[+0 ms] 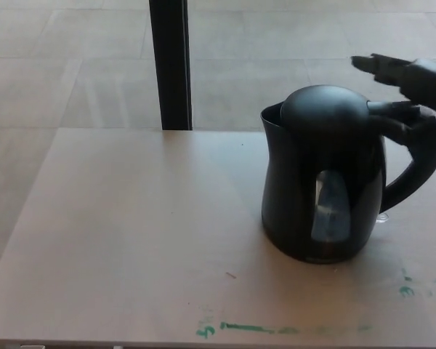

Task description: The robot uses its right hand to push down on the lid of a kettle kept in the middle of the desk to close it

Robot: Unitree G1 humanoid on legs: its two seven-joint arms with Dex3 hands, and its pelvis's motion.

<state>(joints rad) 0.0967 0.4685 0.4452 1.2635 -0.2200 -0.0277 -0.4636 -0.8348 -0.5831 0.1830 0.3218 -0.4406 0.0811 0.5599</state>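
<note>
A black electric kettle (pixel 323 182) stands upright on the right half of the pale desk (pixel 131 240). Its domed lid (pixel 323 109) lies flat on the body, and a clear water window faces me. My right hand (pixel 414 83) hovers at the upper right, just behind and above the kettle's handle (pixel 414 174). It is off the lid, open, with one finger stretched left over the lid's far edge. My left hand does not show.
A black post (pixel 169 65) rises behind the desk's far edge, left of the kettle. Green paint marks (pixel 276 329) run along the desk's near edge. Tiled floor lies beyond the desk.
</note>
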